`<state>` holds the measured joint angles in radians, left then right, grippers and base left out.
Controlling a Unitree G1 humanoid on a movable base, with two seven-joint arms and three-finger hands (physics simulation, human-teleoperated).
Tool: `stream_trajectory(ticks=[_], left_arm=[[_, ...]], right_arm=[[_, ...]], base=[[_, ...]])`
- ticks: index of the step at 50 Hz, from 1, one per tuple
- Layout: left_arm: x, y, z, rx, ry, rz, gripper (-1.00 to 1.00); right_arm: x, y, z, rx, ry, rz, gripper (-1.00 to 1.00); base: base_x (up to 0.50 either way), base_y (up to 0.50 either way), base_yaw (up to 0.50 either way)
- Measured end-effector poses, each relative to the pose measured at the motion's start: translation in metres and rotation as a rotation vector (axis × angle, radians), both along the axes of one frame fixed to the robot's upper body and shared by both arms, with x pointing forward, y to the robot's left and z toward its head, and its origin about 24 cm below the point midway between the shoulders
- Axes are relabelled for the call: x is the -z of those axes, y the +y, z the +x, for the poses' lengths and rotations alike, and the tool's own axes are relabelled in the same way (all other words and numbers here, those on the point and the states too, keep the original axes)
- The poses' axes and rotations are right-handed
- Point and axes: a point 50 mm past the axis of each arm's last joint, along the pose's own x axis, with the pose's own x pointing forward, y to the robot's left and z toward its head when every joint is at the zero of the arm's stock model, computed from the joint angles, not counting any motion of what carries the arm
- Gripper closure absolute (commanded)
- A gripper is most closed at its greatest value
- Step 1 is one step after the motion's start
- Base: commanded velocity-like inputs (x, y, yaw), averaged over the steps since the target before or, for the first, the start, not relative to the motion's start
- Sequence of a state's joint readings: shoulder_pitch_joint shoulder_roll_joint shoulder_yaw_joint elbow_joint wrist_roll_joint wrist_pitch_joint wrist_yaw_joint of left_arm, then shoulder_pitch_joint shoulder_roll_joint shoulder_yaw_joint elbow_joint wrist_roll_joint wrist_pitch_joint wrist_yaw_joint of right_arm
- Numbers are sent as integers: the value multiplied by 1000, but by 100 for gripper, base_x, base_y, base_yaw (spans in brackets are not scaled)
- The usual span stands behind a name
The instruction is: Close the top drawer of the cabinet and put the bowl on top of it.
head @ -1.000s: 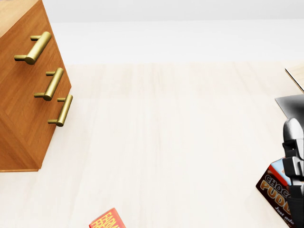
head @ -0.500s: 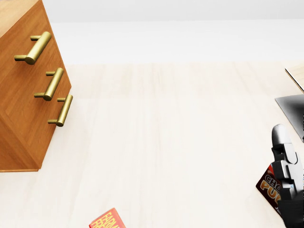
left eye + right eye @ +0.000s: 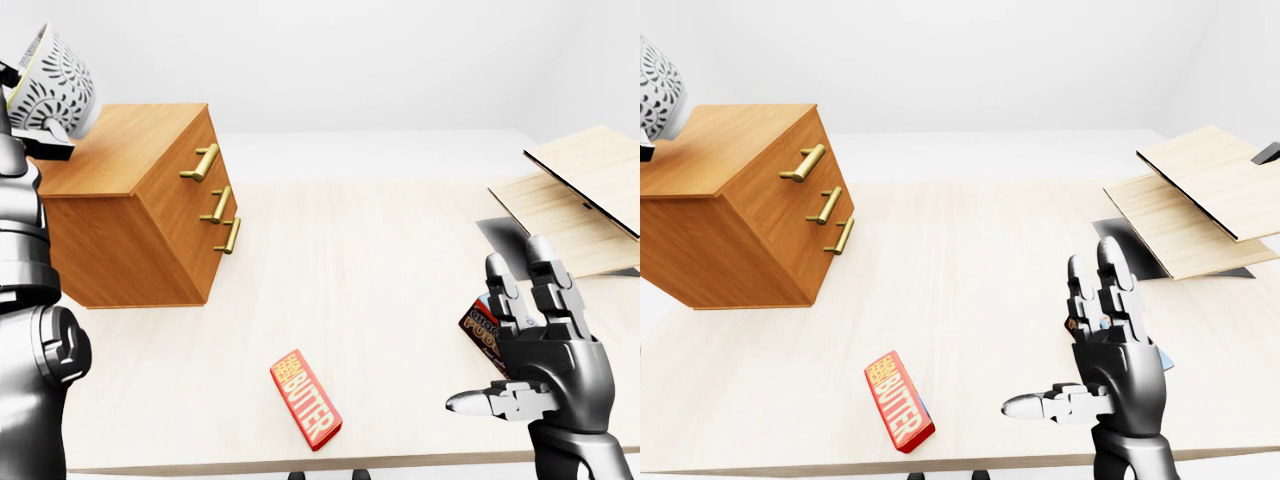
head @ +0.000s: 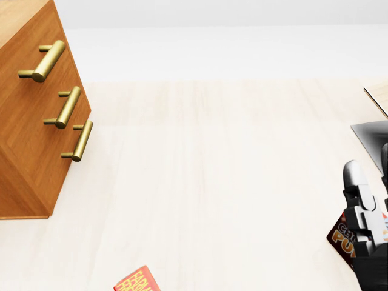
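A white bowl (image 3: pixel 52 78) with a dark leaf pattern hangs tilted in the air over the left corner of the wooden cabinet (image 3: pixel 135 195), at the top left of the left-eye view. My left hand (image 3: pixel 34 128) is shut on the bowl from below, at the end of the upright left arm. The cabinet has three brass handles, and the top drawer (image 3: pixel 203 162) sits flush with the two under it. My right hand (image 3: pixel 520 345) is open with fingers spread, low on the right over the table, far from the cabinet.
A red butter box (image 3: pixel 305 398) lies near the table's bottom edge. A chocolate pudding box (image 3: pixel 481 327) sits partly behind my right hand. Pale wooden boards (image 3: pixel 580 190) and a dark sheet (image 3: pixel 500 236) lie at the right. The table (image 3: pixel 350 270) is light wood.
In the head view my right hand has slid a little left and down along the right edge, covering more of the pudding box. The cabinet and camera have not moved.
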<state>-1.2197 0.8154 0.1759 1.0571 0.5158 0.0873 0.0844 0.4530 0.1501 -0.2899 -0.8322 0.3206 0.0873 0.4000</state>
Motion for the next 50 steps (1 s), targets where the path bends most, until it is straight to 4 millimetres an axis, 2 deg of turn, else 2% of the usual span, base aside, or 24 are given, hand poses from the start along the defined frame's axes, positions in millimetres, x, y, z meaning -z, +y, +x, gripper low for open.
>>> stream_trajectory(ticks=[12,37,38,39,40,46,50], left_arm=[[12,-4,6,-4,57,1,100],[10,-10,11,-11,107,78,100],[10,-10,11,-11,108,79,85],[9,-11,11,-12,105,82,43],[8,-11,11,-12,102,83,-100],[18,-10,12,-12,131,66,-100],[13,-9,11,-20,109,67,-100]], right_arm=[[0,1,0,-4,1,0,-100],[-1,2,-1,-9,1,-2,-100],[-1,2,-1,-9,1,-2,-100],[-1,3,-1,-10,1,-2,-100],[-1,3,-1,-10,1,-2,-100],[0,3,-2,-11,3,-2,-100],[1,3,-1,-13,8,-2,-100]], base=[[0,0,0],[0,0,0],[0,0,0],[0,0,0],[0,0,0],[0,0,0],[0,0,0]])
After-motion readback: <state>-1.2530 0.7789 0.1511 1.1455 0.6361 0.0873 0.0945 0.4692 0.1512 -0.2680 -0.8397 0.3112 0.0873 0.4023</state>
